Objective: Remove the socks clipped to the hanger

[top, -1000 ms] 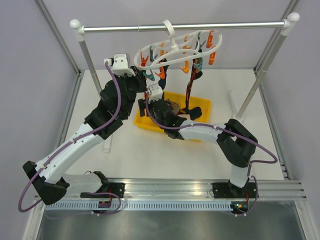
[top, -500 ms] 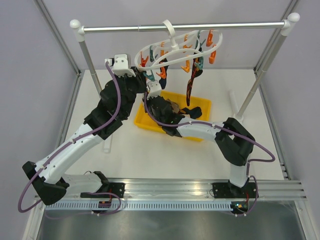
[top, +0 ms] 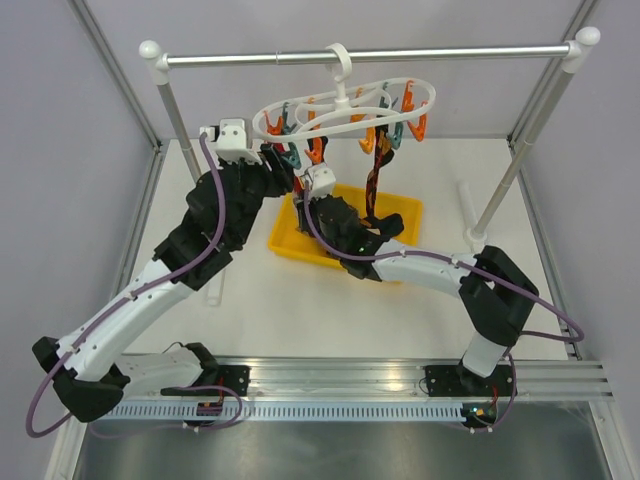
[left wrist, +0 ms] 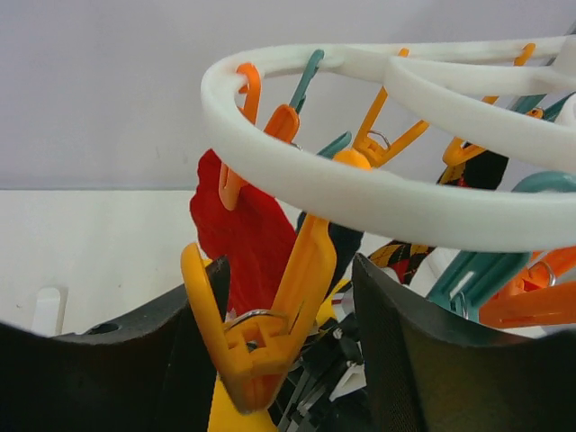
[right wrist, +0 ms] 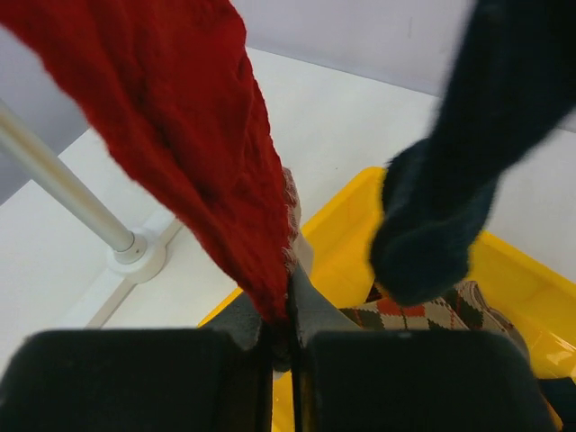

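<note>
Right gripper (right wrist: 279, 335) pinches the red sock (right wrist: 180, 135) hanging at the hanger's (left wrist: 360, 193) eight o'clock; left gripper (left wrist: 288, 270) gapes around an orange peg (left wrist: 256, 346). A pull against a biting peg could unhook the hanger.

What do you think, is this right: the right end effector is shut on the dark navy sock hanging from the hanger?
Not quite. The right end effector is shut on the red sock hanging from the hanger, not the dark navy sock, which hangs free beside it. The right wrist view shows it.
</note>
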Available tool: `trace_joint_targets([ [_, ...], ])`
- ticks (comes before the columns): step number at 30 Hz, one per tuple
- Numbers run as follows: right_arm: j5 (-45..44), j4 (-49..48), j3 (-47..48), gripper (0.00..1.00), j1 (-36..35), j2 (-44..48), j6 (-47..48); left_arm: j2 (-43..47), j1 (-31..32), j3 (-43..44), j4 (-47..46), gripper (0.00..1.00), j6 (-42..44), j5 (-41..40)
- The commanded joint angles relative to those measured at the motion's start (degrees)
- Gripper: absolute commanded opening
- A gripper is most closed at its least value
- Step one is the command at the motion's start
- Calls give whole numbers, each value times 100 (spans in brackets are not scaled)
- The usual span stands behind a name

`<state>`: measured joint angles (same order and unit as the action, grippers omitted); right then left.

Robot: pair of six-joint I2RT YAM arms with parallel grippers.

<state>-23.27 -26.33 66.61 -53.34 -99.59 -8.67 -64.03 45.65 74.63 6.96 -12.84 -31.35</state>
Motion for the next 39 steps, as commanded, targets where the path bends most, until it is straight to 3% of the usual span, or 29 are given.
trace_joint_targets([
  [1, 164, -13, -157, 1, 26, 387, 49, 267, -12, -141, 69, 60, -244, 103],
  [12, 33, 110, -429, 1, 17, 643, 84, 839, -12, -739, 60, 38, -596, -503],
  [15, 24, 102, -508, 1, 17, 678, 49, 849, -21, -845, 69, 36, -693, -635],
  [29, -134, 14, -974, 1, 17, 968, -127, 31, -21, -485, -458, 42, -544, -802],
  [39, -134, -101, -1334, 1, 17, 1240, -162, -101, -21, -449, -1118, 53, -307, -767],
])
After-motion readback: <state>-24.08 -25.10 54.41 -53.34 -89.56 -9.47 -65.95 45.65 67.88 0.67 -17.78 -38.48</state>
